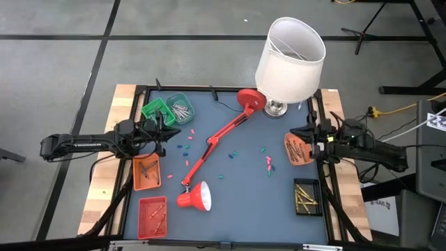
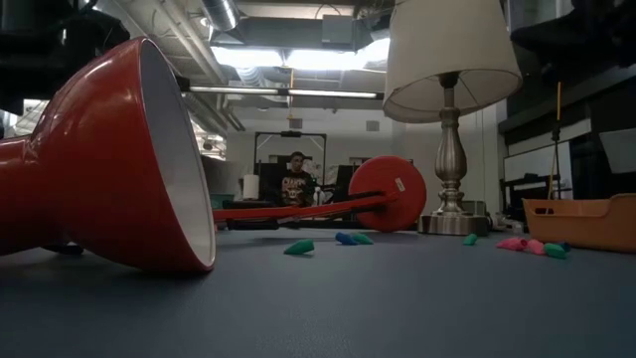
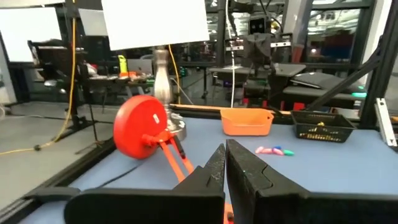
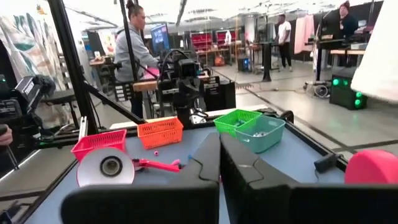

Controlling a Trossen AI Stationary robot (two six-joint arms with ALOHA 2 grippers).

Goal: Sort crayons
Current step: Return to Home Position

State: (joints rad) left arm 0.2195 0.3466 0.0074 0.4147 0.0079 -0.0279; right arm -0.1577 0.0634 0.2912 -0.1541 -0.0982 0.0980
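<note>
Waiting at opposite edges of the dark blue surface (image 1: 244, 202), both arms hold nothing.
High view: the left gripper (image 1: 164, 132) sits near the green mesh bin (image 1: 155, 110), the right gripper (image 1: 304, 132) beside the orange plastic bin (image 1: 298, 150); short loose crayons (image 1: 268, 164) lie scattered mid-surface around a toppled red desk lamp (image 1: 209, 150). Low view: teal, blue and pink crayons lie beyond the lamp's shade. Left wrist view: its fingers (image 3: 214, 167) are clenched together, empty. Right wrist view: likewise.
</note>
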